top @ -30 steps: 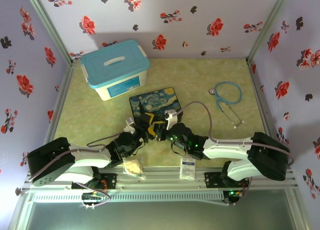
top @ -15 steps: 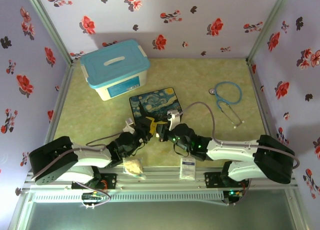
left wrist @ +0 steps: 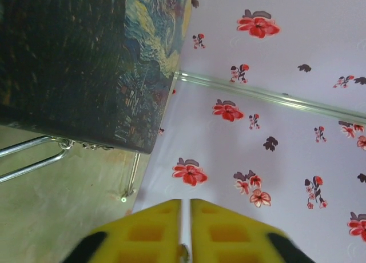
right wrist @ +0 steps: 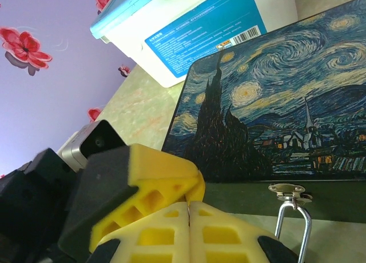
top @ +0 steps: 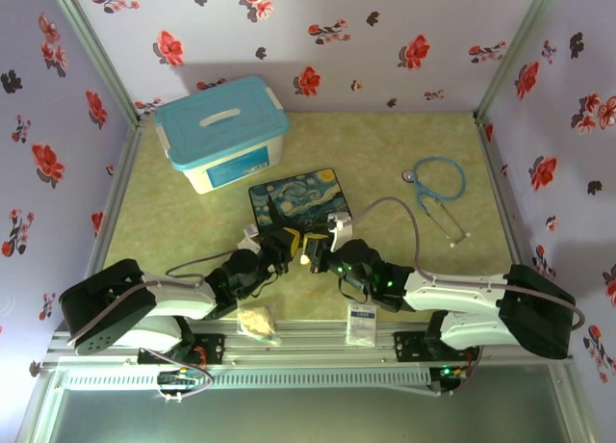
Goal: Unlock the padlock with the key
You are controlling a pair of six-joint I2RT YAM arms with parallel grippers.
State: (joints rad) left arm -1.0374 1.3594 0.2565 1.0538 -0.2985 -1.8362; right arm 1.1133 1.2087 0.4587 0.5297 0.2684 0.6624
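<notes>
My two grippers meet tip to tip just in front of the painted tin box (top: 300, 195). The left gripper (top: 289, 242) is shut; in the left wrist view a small brass-and-silver piece (left wrist: 184, 253) sits deep in the slit between its yellow fingers (left wrist: 150, 228). In the right wrist view a rounded brass-yellow bump, the padlock (right wrist: 198, 187), pokes out beside the left gripper's finger. The right gripper (right wrist: 189, 204) is shut on a thin dark sliver, the key (right wrist: 189, 213), right under the padlock. Most of both is hidden.
The tin's silver wire handle (right wrist: 293, 226) hangs off its front wall, close to the right of my fingers. A blue-lidded plastic box (top: 221, 133) stands back left, a stethoscope (top: 438, 188) right. A white packet (top: 362, 323) and a crumpled wrapper (top: 256, 321) lie near the front rail.
The left gripper has closed and the right has stayed shut, the two pressed together, drifting a little to the right and toward the front. The right arm's forearm has swung rightward.
</notes>
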